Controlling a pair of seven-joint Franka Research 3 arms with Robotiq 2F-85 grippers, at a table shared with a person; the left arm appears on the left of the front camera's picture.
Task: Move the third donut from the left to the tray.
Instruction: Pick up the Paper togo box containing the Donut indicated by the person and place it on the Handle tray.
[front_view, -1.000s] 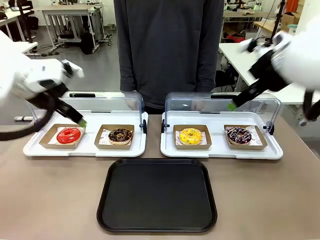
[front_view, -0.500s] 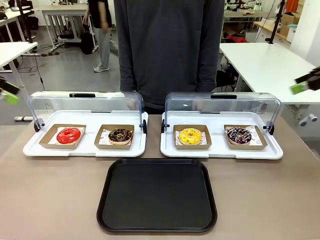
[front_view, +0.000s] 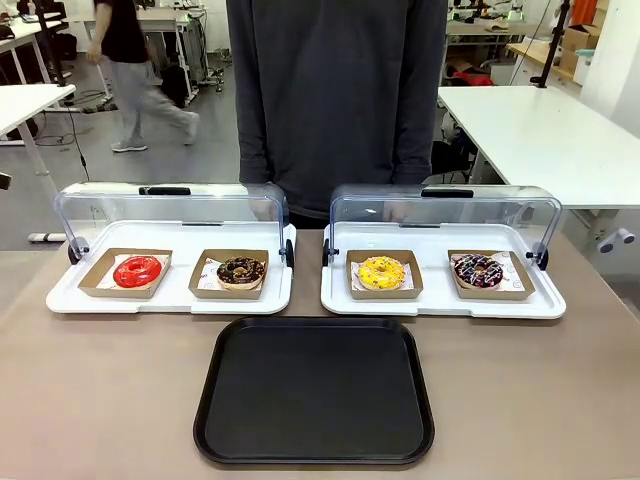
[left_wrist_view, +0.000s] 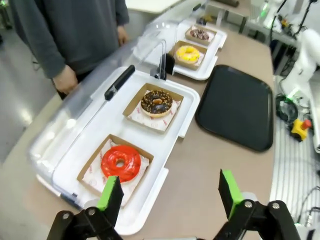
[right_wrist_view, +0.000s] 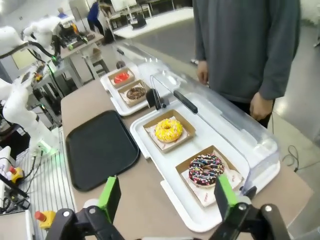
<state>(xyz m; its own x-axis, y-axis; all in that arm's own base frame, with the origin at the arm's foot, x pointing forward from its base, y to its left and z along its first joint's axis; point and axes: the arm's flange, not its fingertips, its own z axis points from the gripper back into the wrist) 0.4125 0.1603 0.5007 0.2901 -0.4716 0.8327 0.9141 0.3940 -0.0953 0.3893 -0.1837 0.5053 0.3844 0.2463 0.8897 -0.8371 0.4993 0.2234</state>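
Left gripper (left_wrist_view: 170, 185) and right gripper (right_wrist_view: 166, 189) both spread wide, holding nothing.
Yellow donut (front_view: 381, 271) sits in its cardboard holder (front_view: 356, 290) on the right-hand white tray (front_view: 440, 303), lid (front_view: 445, 208) raised, just beyond the black tray (front_view: 315, 390).

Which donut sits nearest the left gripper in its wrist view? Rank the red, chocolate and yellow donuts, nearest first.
From the open left gripper:
1. red donut, at the closest end of the near white tray.
2. chocolate donut, at the far end of the same tray.
3. yellow donut, on the far white tray beyond.
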